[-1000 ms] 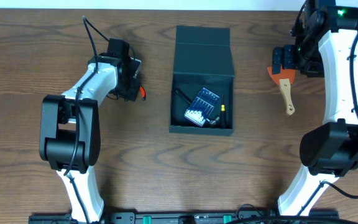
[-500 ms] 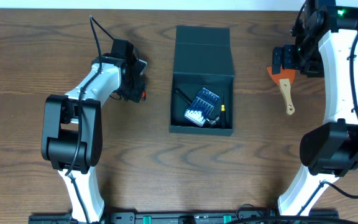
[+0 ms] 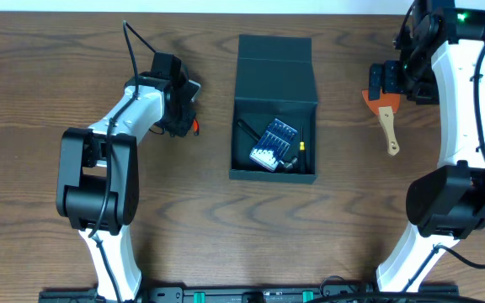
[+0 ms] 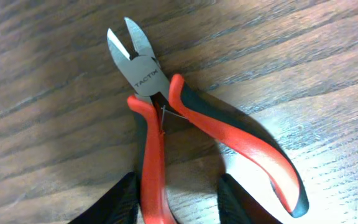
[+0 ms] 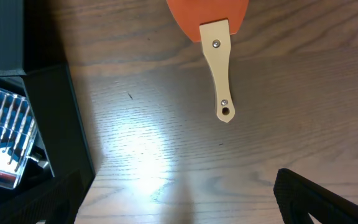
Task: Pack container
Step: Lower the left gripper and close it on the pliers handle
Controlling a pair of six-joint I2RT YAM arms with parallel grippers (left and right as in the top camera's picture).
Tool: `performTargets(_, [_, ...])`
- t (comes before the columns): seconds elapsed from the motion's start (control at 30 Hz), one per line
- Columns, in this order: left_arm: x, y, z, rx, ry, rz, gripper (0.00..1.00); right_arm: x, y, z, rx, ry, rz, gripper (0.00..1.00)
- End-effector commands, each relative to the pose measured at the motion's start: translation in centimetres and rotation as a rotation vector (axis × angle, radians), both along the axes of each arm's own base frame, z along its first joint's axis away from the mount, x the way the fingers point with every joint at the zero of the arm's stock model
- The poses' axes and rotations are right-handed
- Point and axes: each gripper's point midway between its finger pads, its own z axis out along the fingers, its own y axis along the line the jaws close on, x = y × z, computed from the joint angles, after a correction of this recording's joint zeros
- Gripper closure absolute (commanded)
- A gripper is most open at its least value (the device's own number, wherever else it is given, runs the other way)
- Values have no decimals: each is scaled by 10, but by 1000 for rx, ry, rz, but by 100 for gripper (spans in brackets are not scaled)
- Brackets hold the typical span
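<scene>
one container (image 3: pixel 274 77) sits between the left gripper (image 4: pixel 179 202), half-parted astride a pliers handle (image 4: pixel 154 162), and the wide-spread right gripper (image 5: pixel 185 205).

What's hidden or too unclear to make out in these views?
- Overhead: the pliers are mostly hidden under the left claw; only a red tip shows.
- Left wrist: one pliers handle runs off the bottom edge.
- Right wrist: the scraper loses the far end of its orange blade to the top edge.
- Overhead: small items beside the bit set in the container are too small to name.

Dark brown wood-grain table (image 3: pixel 40 50); pale strip (image 3: pixel 183 4) along far edge; soft overhead glare (image 5: pixel 142 155) on tabletop.
</scene>
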Motion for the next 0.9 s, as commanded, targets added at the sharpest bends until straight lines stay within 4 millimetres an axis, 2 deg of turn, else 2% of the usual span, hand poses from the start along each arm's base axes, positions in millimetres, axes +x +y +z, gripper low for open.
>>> performTargets(0.0, [-8,2,-22,25,51,-15,62,1,-2,8,-4,-26,-17,1])
performTargets(0.57, [-10,2,-22,20,58,15,66,1,-2,8,-4,-26,-17,1])
performTargets(0.63, [-11,3,-22,21,62,15,69,1,-2,8,-4,-26,-17,1])
performTargets(0.73, [-12,3,-23,22,70,15,79,1,-2,8,-4,-26,-17,1])
performTargets(0.87, [-13,3,-22,23,73,15,80,1,-2,8,-4,-26,-17,1])
